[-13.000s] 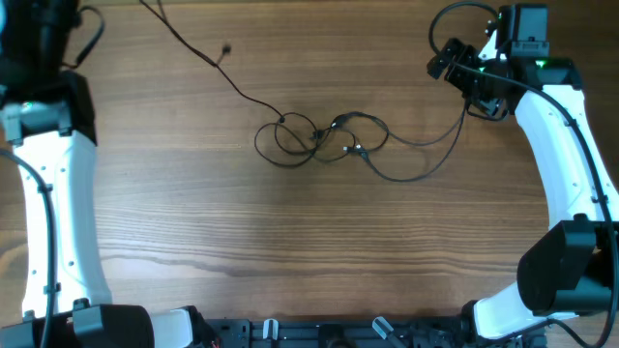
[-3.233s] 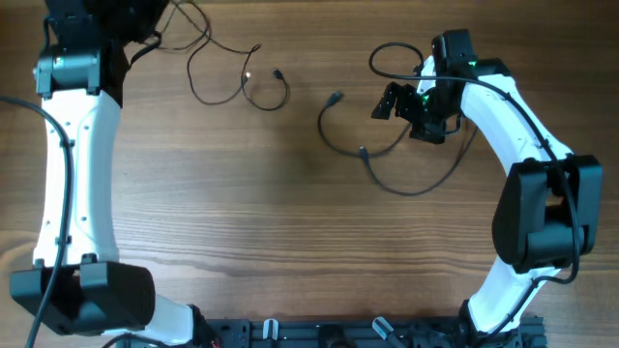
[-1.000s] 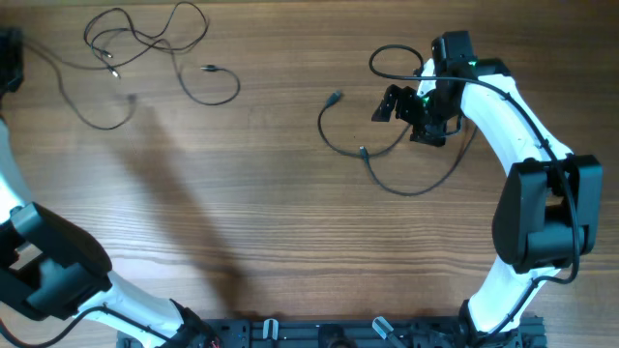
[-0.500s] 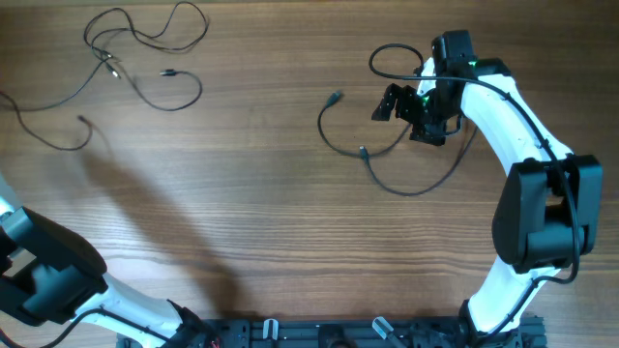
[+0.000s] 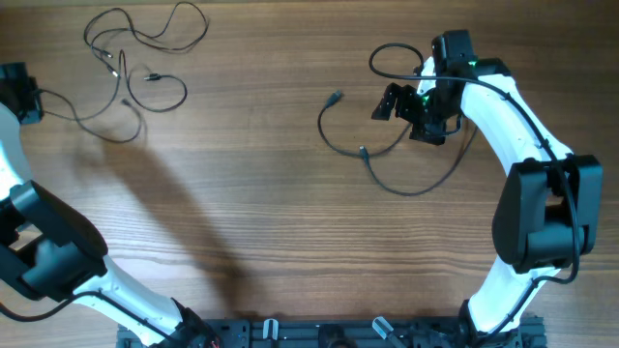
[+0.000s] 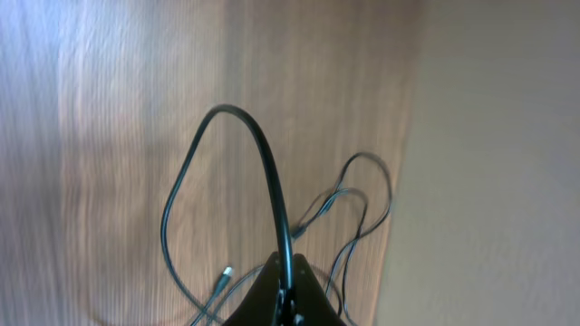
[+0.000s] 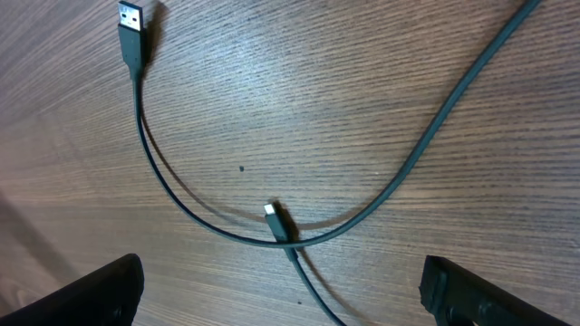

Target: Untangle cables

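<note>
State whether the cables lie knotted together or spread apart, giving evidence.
Spread apart: one cable group lies top left, a second group by the right gripper, bare table between.

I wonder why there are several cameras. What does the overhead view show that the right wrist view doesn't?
Only overhead: the left arm and the looped cables far left. Only right wrist: the USB plug with its metal tip in close detail. Both: the other cable, its USB plug, and the small plug crossing it.
</note>
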### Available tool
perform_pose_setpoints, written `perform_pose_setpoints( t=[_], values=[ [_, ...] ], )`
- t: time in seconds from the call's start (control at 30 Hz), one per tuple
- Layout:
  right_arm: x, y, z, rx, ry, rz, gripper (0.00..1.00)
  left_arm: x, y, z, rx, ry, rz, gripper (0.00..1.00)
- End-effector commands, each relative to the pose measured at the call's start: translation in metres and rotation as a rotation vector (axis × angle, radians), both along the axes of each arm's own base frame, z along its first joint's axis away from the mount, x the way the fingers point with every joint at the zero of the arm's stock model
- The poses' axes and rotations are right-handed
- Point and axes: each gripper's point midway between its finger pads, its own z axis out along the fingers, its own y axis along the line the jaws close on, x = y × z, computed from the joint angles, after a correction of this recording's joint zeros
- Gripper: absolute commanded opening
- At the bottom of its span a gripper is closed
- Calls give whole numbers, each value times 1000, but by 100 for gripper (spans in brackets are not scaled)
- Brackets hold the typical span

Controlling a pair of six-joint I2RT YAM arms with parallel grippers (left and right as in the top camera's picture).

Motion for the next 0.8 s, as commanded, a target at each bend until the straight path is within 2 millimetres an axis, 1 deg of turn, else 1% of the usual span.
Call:
perform_pose_setpoints(
  t=[0.0, 0.07, 0.17, 0.2, 0.23, 0.27, 0.3, 0.33, 0.37, 0.43, 0.5, 0.57, 0.6, 0.63, 0.67, 0.77],
  values=[
    [0, 3, 0, 15, 9, 4, 100, 1, -8, -6, -112, -27, 68, 7],
    [0, 3, 0, 15, 8, 5, 100, 7, -3, -8, -87, -42, 62, 19],
    [-1, 3, -1, 15, 10, 5, 100, 12, 17, -11, 83, 1, -16, 63],
    [-1, 3, -1, 14, 11, 6, 100, 13, 23, -13, 154, 32, -71, 83],
    [-1, 3, -1, 14, 11, 5, 100, 13, 24, -17, 186, 58, -110, 92],
    [-1, 3, -1, 14, 10, 5, 100, 13, 24, -21, 203, 75, -141, 95],
    [0, 3, 0, 15, 7, 5, 100, 13, 20, -25, 210, 93, -189, 96],
    [0, 3, 0, 15, 8, 5, 100, 16, 15, -25, 200, 80, -219, 96],
    [0, 3, 0, 15, 8, 5, 100, 24, 3, -23, 181, 42, -299, 94],
    [0, 3, 0, 15, 7, 5, 100, 43, -25, -15, 170, -48, -476, 93],
    [0, 3, 0, 15, 7, 5, 100, 60, -56, -10, 262, -69, -672, 94],
    [0, 3, -1, 15, 9, 5, 100, 72, -82, -12, 360, -51, -828, 95],
    [-1, 3, -1, 15, 10, 5, 100, 76, -90, -14, 389, -41, -874, 94],
    [-1, 3, -1, 14, 11, 5, 100, 79, -99, -19, 426, -17, -919, 95],
    [-1, 3, -1, 14, 12, 5, 100, 82, -102, -25, 453, 13, -938, 95],
    [-2, 3, -1, 14, 16, 5, 100, 89, -114, -56, 520, 134, -993, 95]
  ],
)
